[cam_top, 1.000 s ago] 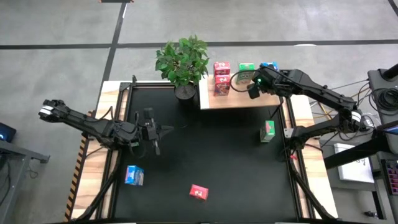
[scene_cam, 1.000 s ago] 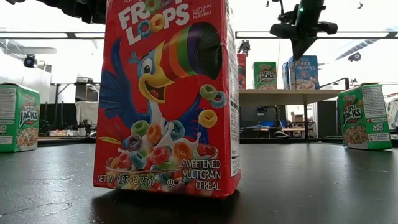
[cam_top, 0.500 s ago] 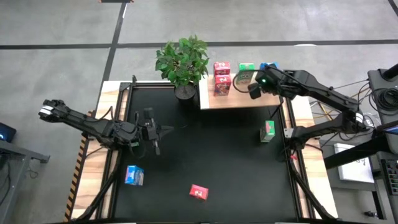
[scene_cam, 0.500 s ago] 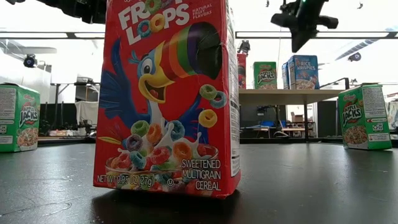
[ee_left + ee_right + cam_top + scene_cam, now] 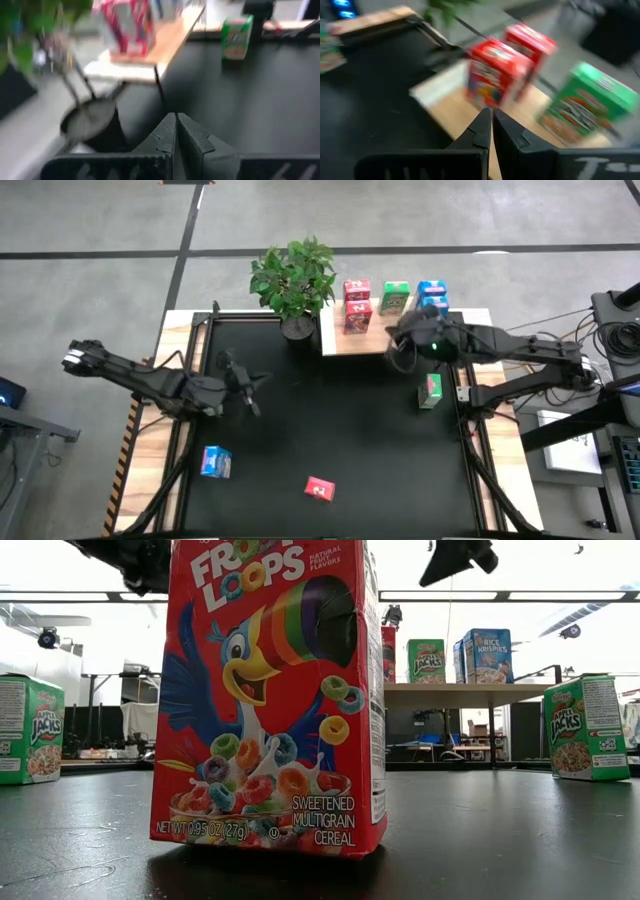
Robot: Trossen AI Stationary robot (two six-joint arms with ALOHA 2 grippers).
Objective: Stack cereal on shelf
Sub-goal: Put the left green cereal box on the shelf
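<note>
High view, itemised as we find it. Shelf (image 5: 365, 340): pale wood plank, upper centre-right of the frame, just right of a potted plant (image 5: 294, 280). On it we count two pink-red boxes (image 5: 356, 305) one before the other, a green box (image 5: 395, 297) and two blue boxes (image 5: 431, 290), all upright along the back edge.

Loose cereal on the black tabletop (image 5: 330, 420): a green box (image 5: 431, 390) at centre right near the table's edge, a blue box (image 5: 215, 463) at lower left, and a pink-red box (image 5: 320, 489) at lower centre. That last one fills the low view, with a further green box (image 5: 30, 730) at its left edge.

Right gripper (image 5: 397, 348): fingers pressed together, empty, over the shelf's front edge; its wrist view looks at the pink-red pair and the green box. Left gripper (image 5: 250, 385): likewise shut on nothing, centre left over the tabletop, well apart from any box.

Handling, in our judgement: these small cardboard cartons are light and fairly stiff but crushable, with glossy printed faces that may slip. We would take each across its two narrow sides, near mid-height, with modest pressure, so it stays upright when set down beside the others.
</note>
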